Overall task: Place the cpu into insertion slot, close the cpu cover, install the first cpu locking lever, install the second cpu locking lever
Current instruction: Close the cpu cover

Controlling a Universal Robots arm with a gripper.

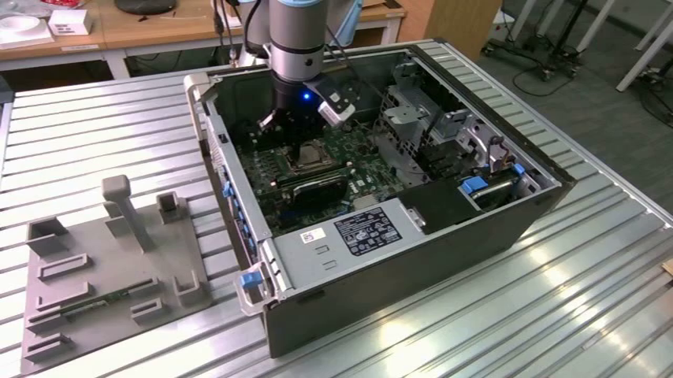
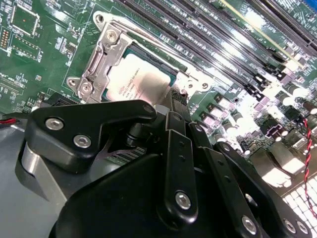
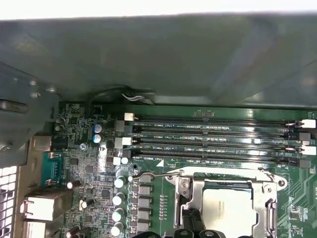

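One slatted table [image 1: 589,315] carries the open computer case [image 1: 421,260]. The green motherboard [image 2: 44,54] lies on its floor, with long memory slots [image 3: 213,134] along the far side. The insertion slot [image 1: 308,157] sits toward the exterior view's left. The cpu cover [image 2: 106,54] lies down over it, and the cpu [image 2: 141,82] is seated in its window. The gripper [image 2: 174,101] hangs at the cover's near edge; it is clenched shut on nothing.

Risk, judged: the wire locking lever [image 3: 148,174] could slip sideways under a push, spring up, or scrape the memory slots just beside it.
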